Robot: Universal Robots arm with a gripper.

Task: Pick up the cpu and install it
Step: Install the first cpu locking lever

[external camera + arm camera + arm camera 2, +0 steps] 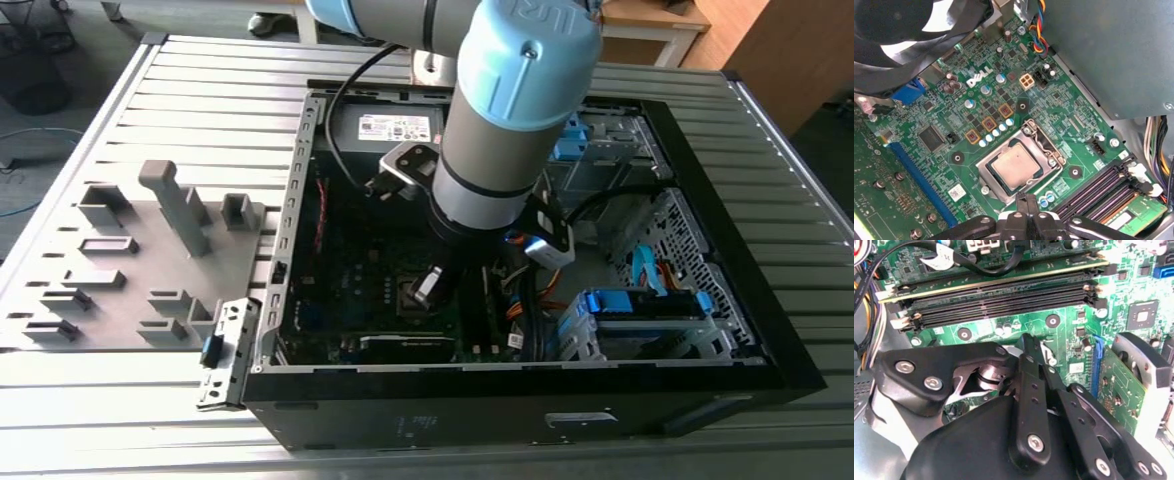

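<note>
Inside the open computer case (694, 330) on the desk (200, 90), the arm's end effector (1026, 220) hovers low over the motherboard (979, 100). The cpu (1015, 167) already lies flat in the metal-framed socket (985, 174), just ahead of the end effector's tips and apart from them. The end effector's fingers (1031, 390) look drawn together with nothing between them, so placement appears done. Beside the end effector run the memory slots (1004, 302); the grey tray (134, 260) sits well off outside the case.
</note>
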